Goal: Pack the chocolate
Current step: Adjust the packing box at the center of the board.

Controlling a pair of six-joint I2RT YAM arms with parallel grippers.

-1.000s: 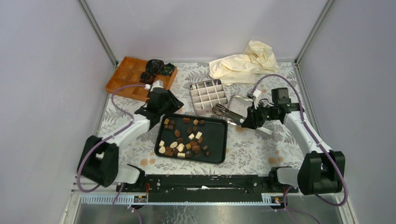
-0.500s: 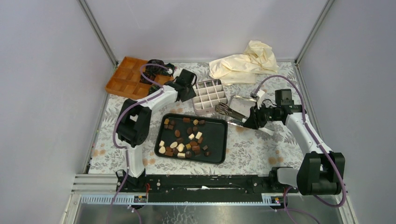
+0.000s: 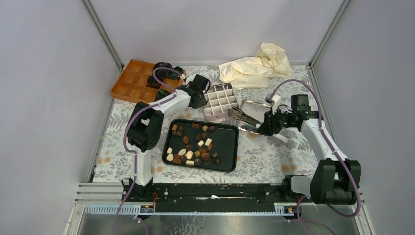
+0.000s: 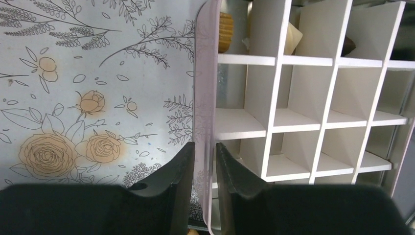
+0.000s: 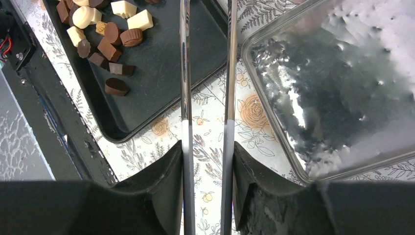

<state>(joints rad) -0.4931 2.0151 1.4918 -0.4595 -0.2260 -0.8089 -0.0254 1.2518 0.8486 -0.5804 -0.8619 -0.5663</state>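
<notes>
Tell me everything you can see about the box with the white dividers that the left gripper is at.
The divided box is a silvery, round-cornered tin holding a white card-like grid of square cells. It sits flat on the floral tablecloth, just behind the black tray. The left gripper pinches its side wall, one finger inside, one outside. Most cells look empty; a few at the far end hold small pieces.

Top view: looking down over whole desk (image 3: 274, 161); wrist views: peering close (left sharing its divider box (image 4: 274, 128), right its tray (image 5: 166, 83)).
</notes>
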